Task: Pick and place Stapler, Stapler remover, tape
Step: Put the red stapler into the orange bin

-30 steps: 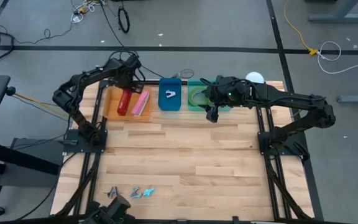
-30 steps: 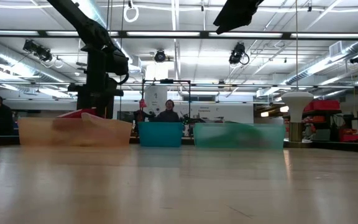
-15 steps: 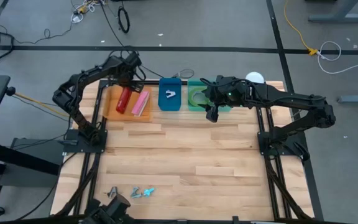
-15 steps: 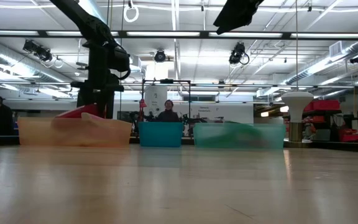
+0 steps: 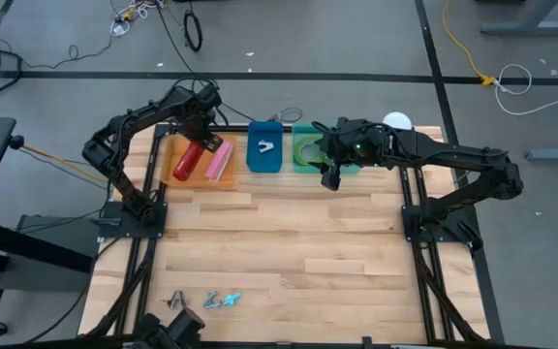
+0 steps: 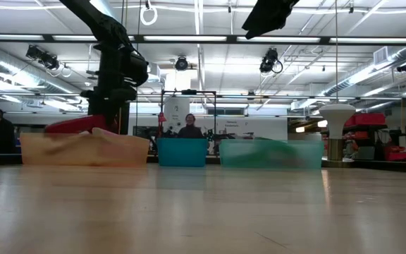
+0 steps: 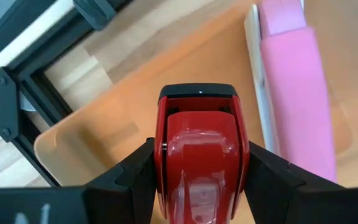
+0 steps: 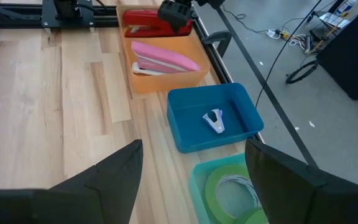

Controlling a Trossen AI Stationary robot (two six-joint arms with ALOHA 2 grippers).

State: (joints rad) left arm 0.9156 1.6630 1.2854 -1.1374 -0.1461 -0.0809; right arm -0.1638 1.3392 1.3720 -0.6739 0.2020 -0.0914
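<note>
With your left hand (image 7: 197,205) clamped on the red stapler (image 5: 189,158) over the orange bin (image 5: 174,173), lower it flat beside the pink stapler (image 5: 219,161) before releasing; your right hand (image 5: 331,180) waits spread by the green bin (image 5: 303,165).

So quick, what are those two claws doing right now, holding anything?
Left gripper: closed on the red stapler, over the orange bin.
Right gripper: open, holding nothing, above the green bin.
</note>
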